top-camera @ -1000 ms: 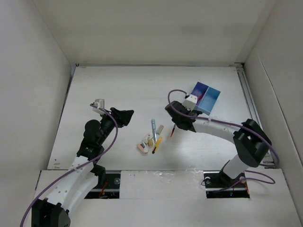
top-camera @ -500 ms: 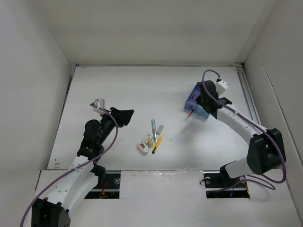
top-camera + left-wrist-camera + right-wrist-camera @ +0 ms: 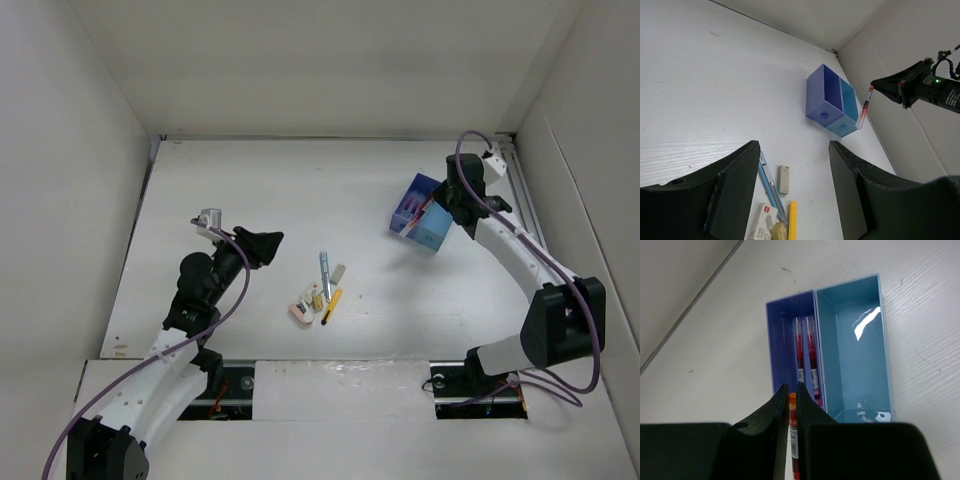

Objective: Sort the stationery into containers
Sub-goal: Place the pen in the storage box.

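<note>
The left hand (image 3: pixel 262 243) hangs released beside the pens and erasers (image 3: pixel 320 290) on the table (image 3: pixel 250 180). The right hand (image 3: pixel 440 200), clenched on a red pen (image 3: pixel 864 106), has carried it from there to above the box (image 3: pixel 430 232) at right. The drop looks next.

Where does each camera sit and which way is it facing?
Top external: above and behind, looking down on the table; both arms show.
Left wrist: looks across the table at the box and the right hand holding a red pen; left fingers at bottom.
Right wrist: looks down into the box; right fingers clamp the pen.
Shared: box and pen, in all three.
</note>
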`<state>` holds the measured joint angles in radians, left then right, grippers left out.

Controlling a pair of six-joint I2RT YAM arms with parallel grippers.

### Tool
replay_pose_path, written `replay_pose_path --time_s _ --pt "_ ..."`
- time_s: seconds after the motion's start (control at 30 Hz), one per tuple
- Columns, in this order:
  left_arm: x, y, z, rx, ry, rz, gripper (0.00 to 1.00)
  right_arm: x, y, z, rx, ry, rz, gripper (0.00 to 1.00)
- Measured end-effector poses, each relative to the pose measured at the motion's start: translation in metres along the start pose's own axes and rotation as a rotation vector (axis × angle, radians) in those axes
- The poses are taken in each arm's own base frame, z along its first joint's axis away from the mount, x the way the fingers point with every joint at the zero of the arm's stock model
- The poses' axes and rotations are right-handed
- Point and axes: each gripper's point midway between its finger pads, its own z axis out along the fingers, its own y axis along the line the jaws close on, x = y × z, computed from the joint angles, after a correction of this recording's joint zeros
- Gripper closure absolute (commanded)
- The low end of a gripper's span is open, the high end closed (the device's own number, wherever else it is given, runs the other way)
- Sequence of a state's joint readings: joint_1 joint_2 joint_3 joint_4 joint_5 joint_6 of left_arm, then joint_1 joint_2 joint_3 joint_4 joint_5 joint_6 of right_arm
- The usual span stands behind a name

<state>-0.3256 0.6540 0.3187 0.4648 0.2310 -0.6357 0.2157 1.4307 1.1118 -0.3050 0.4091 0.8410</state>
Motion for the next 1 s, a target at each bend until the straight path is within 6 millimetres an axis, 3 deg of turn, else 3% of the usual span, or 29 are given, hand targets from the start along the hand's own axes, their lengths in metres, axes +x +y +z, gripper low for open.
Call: replay_pose_path --time_s 0.23,0.4,1.0 --pt "0.001 0.000 0.001 0.002 0.006 -0.001 0.46 -0.019 -0.012 0.007 0.055 -0.057 0.020 1.00" --pt "0.001 0.000 0.001 0.003 0.005 -0.001 0.46 -0.045 0.000 0.030 0.106 -0.134 0.033 1.00" --pt "0.001 0.000 0.001 0.003 0.005 0.000 0.46 -0.059 0.009 0.098 0.249 -0.225 -0.014 1.00"
